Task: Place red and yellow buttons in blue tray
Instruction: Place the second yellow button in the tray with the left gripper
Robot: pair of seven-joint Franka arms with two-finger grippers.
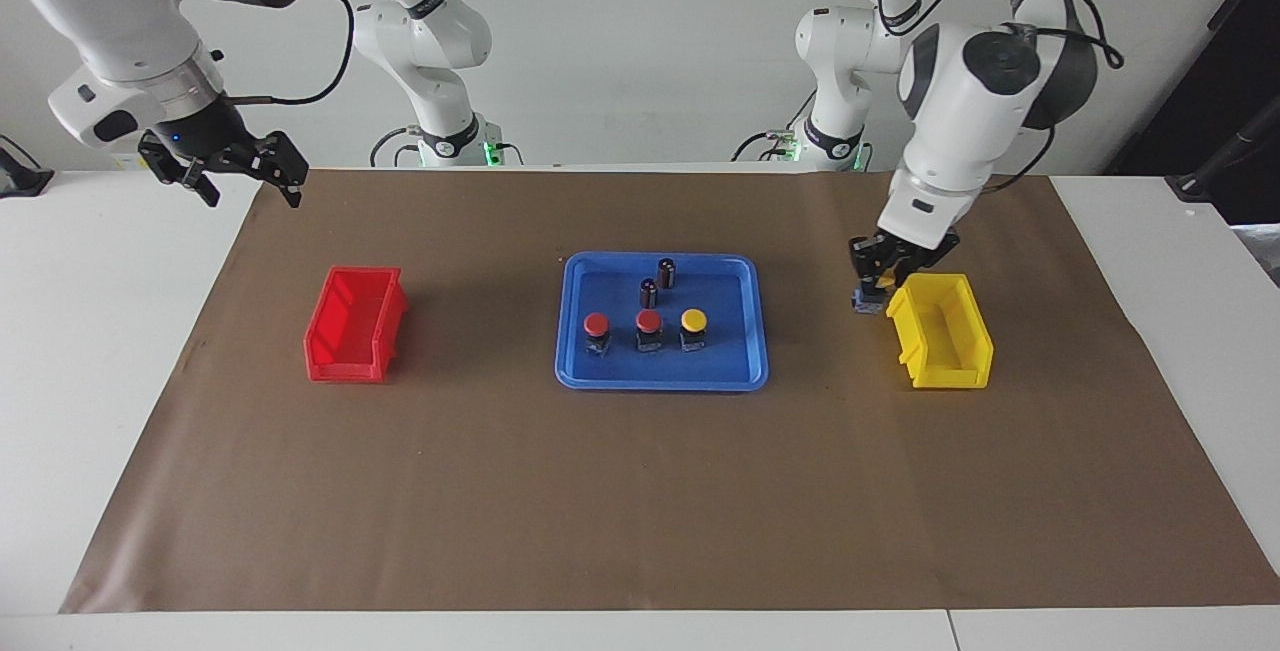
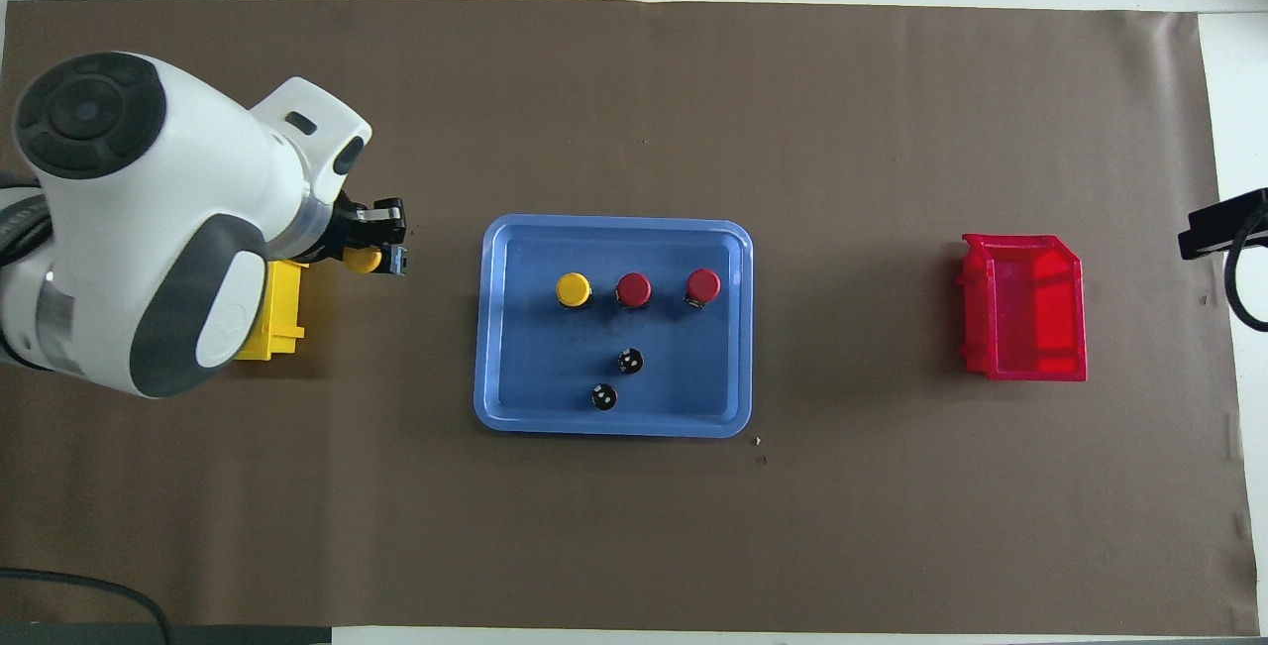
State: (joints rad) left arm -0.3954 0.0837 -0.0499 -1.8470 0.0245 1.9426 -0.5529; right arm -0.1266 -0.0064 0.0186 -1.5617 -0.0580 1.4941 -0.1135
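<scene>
Left fingers (image 1: 868,289) clenched on a yellow button (image 2: 365,260), airborne just off the yellow bin (image 1: 945,331), tray (image 1: 570,331) side. Tray holds two reds, one yellow. Right fingers (image 1: 247,189) released, idle over the worktop edge.

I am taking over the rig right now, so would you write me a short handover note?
Left gripper: shut on the last yellow button, in the air between the yellow bin and the blue tray.
Right gripper: open, empty, waiting up over the table edge by the red bin.
Done: two red buttons and one yellow button stand in the tray, beside two dark cylinders.
Left: set the held button in the tray.
</scene>
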